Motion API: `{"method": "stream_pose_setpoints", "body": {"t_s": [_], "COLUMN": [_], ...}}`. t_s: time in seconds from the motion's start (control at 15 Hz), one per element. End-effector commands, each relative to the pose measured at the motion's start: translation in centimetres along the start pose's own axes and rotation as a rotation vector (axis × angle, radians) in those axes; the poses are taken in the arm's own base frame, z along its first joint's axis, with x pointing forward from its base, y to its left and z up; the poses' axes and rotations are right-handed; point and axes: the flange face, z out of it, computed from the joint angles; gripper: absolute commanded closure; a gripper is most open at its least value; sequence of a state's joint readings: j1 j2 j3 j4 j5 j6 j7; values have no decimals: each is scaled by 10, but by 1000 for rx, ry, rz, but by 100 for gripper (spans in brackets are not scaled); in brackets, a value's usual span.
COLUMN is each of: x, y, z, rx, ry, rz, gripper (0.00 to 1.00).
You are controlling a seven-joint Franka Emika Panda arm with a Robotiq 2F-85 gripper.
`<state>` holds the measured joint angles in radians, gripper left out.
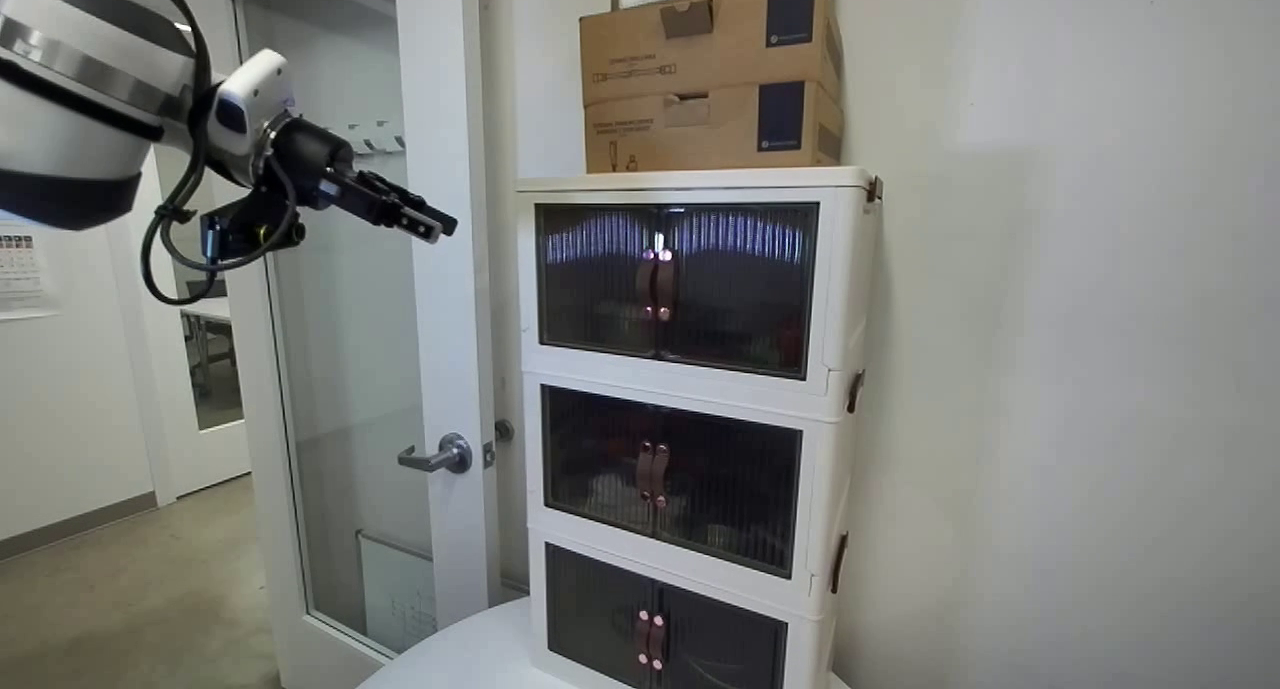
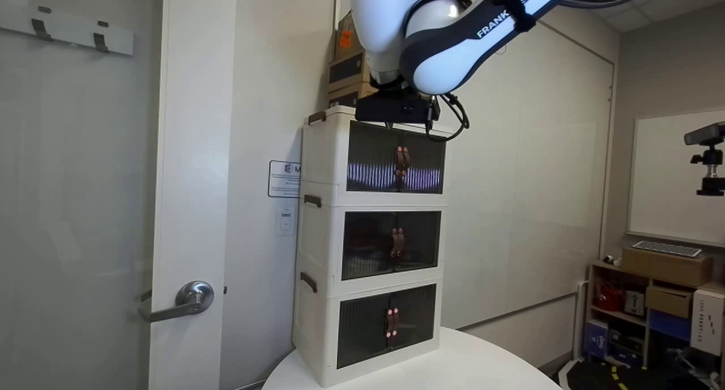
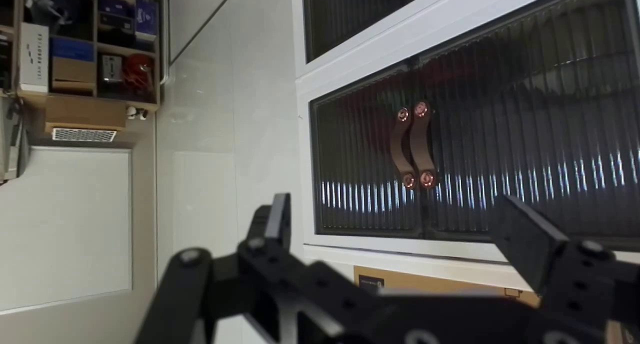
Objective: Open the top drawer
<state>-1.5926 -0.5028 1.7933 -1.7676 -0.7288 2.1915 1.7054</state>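
We've got our tool [image 3: 393,199] spread wide, facing the top drawer [image 1: 690,304], well apart from its brown strap handles [image 3: 420,143]. Its doors [image 2: 371,158] look closed. That drawer's uppermost in the white stack [image 1: 680,387] on our table [image 2: 476,361], with cardboard boxes [image 1: 700,67] right on top.

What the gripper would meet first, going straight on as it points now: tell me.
Most likely the smoky front of the top drawer, somewhere near its brown handles: the open gripper points toward it in the wrist view. Depth is unclear, so handles or front could come first.
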Motion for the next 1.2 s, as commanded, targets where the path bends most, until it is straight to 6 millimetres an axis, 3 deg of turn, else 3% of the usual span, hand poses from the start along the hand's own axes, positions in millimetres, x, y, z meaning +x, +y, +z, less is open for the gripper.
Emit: {"method": "stream_pose_setpoints", "body": {"t_s": [0.0,0.6,1.0,1.13], "x": [0,-4,-6,-6], "y": [-5,-10,-56,-63], "z": [-3,-1,-11,-4], "rx": [-1,-13,67,71], "ry": [19,50,128,144], "rz": [3,-1,69,97], "gripper": [0,0,0,0]}}
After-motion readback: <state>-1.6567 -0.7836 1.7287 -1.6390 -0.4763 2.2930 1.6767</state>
